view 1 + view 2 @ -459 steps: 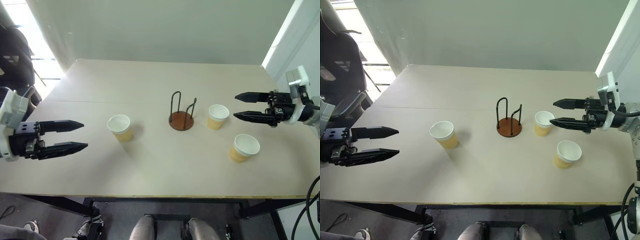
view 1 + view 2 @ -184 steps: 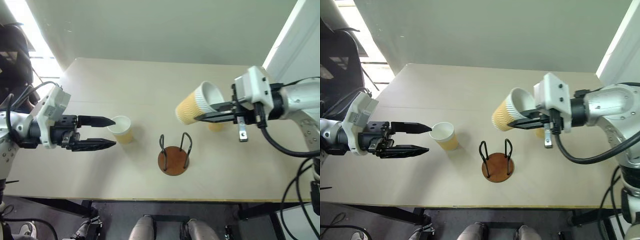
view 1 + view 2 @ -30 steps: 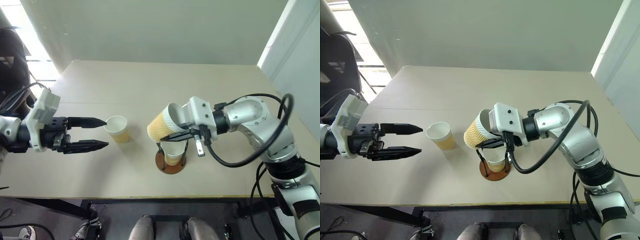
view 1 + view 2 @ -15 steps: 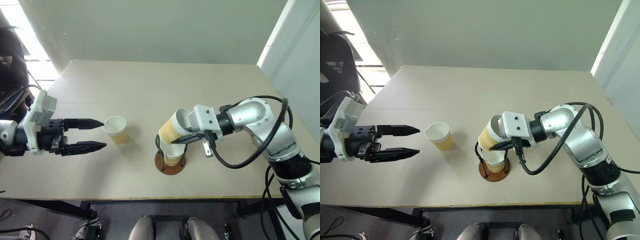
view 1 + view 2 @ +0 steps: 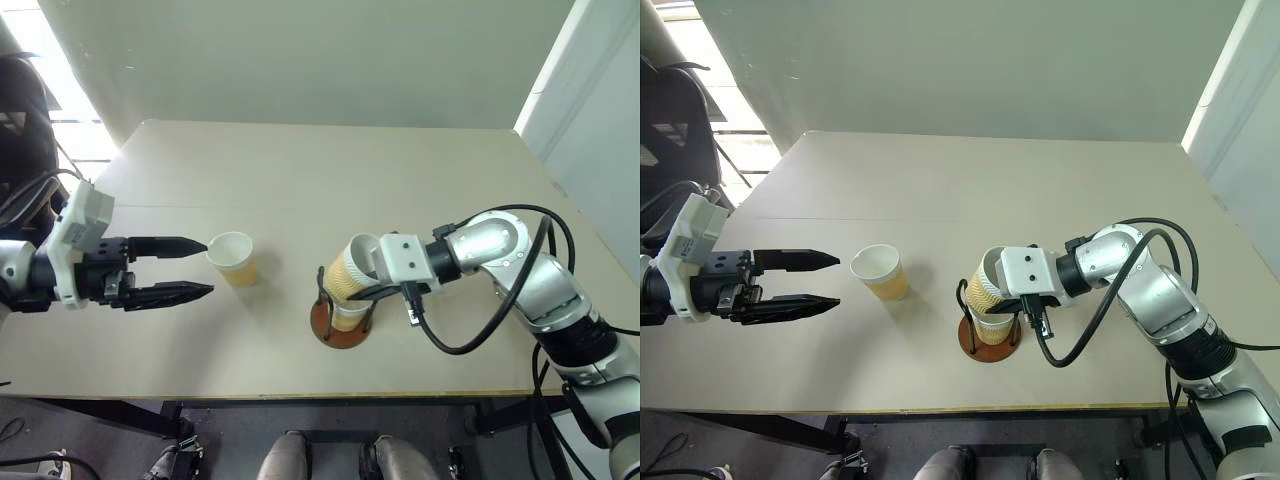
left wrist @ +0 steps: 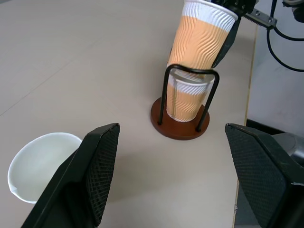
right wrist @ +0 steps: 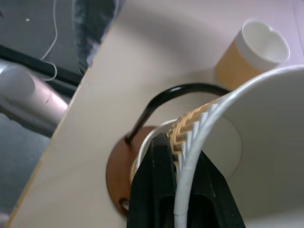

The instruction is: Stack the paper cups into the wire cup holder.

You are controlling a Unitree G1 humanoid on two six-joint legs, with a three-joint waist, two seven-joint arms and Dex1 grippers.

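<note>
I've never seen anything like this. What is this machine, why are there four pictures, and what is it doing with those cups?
It is a humanoid robot with two arms, each ending in a two-fingered pincer. Two pictures come from cameras in its head, looking down over a table. The other two come from cameras on its wrists, looking along each pincer's fingers.

On the table stands a wire cup holder, a brown disc with upright wire loops, with one paper cup already inside. The right pincer is shut on the rim of a second cup, tilted and partly lowered into the first. A third cup stands alone further left. The left pincer is open beside it, holding nothing.
</note>
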